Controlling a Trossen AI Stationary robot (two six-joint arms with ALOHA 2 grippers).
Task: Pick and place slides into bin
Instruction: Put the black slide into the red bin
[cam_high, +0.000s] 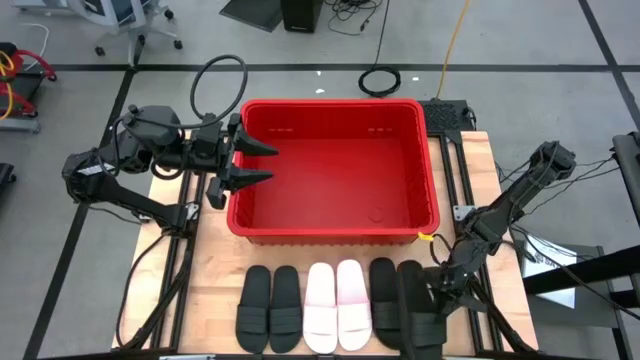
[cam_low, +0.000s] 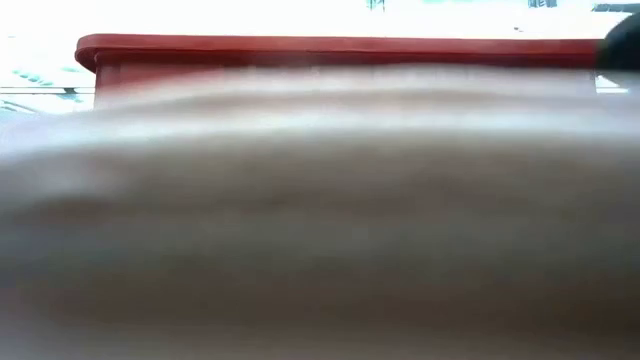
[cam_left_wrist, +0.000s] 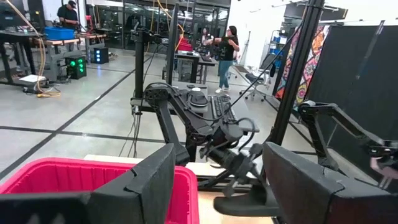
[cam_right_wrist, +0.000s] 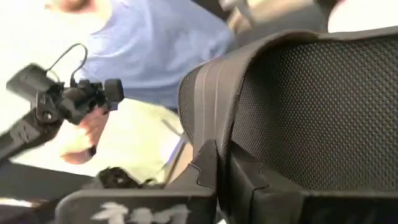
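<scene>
Six slides lie in a row along the table's near edge: two black (cam_high: 270, 308), two pale (cam_high: 336, 305) and two black (cam_high: 397, 305). The red bin (cam_high: 335, 225) stands behind them. It also shows in the left wrist view (cam_left_wrist: 56, 177) and the low view (cam_low: 330, 45). My right gripper (cam_high: 432, 292) is shut on the rightmost black slide (cam_high: 415, 310). My left gripper (cam_high: 258, 163) is open and empty, level over the bin's left wall, and its spread fingers show in its wrist view (cam_left_wrist: 217, 193). My right gripper pinches the edge of the black slide's wide ribbed strap (cam_right_wrist: 208, 134) between its two fingers (cam_right_wrist: 249, 180). The fingers come from the table's right side, slanting down. I cannot tell whether the slide is clear of the table.
The bin takes up the middle of the table, close behind the row of slides. A pale blurred surface (cam_low: 320, 220) fills most of the low view. A person in a blue shirt (cam_right_wrist: 155, 43) stands beyond the table. People stand far off in the room (cam_left_wrist: 225, 53).
</scene>
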